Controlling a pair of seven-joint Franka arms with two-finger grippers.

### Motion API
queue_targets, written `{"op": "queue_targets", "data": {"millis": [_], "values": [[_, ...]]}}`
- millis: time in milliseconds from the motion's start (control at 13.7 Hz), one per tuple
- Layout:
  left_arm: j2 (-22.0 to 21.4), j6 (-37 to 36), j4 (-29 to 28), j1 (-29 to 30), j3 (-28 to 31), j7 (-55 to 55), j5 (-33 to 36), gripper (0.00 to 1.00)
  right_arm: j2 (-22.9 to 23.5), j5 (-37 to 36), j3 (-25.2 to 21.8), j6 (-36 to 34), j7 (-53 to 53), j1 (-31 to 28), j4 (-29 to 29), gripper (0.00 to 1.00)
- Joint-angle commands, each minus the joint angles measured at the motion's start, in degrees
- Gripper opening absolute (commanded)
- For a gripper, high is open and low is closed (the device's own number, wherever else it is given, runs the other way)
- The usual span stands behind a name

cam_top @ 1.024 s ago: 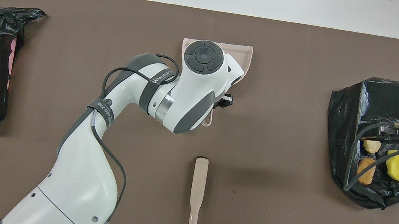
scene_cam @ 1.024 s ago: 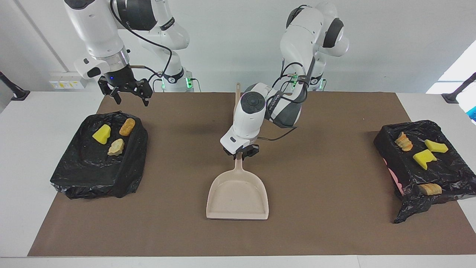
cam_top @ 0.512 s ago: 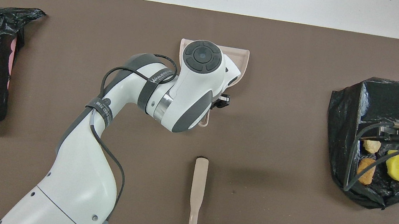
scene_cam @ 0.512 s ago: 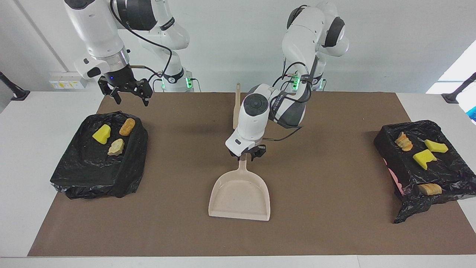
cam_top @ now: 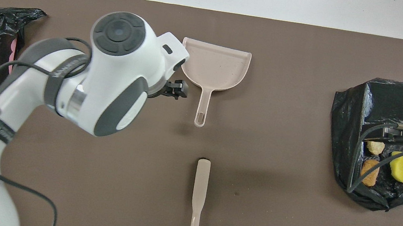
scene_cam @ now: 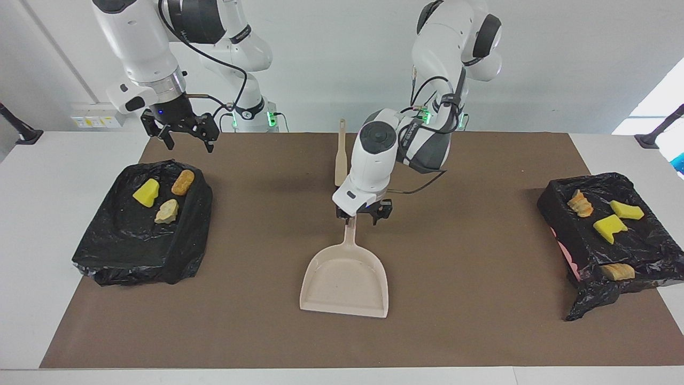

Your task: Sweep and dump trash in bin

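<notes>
While the left gripper (scene_cam: 364, 213) hangs open, empty, high up and to the side of the dustpan (scene_cam: 344, 278) handle, it can't clip it.

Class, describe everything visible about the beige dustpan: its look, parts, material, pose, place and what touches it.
The beige dustpan looks like matte plastic: a flat, empty scoop with low walls and a slim handle ending in a hanging hole. It lies flat on the brown mat mid-table, handle pointing toward the robots. The left gripper hangs open high up and to the side of the handle, apparently not gripping it.
</notes>
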Motion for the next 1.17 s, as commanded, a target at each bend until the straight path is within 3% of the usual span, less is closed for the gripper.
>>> {"op": "queue_targets", "data": {"millis": [0,659,951,1098], "values": [[-10.04,-3.99,-7.47,5.64,-0.46,9.47,0.67,1.0,-0.15,0.98,-0.13,0.69,-0.89,-0.35,-0.22,1.0],[-16.47,-16.14,0.16,21.82,-0.02,27.42,4.53,1.0,-0.23,0.98,-0.13,0.69,-0.89,-0.35,-0.22,1.0],[-13.24,-25.62,11.13,24.73,0.16,30.41,4.53,1.0,-0.24,0.98,-0.13,0.69,-0.89,-0.35,-0.22,1.0],[-12.95,-25.47,11.95,25.79,0.07,30.86,4.01,1.0,-0.06,0.72,-0.21,1.04,-0.54,-0.35,-0.22,1.0]]}}
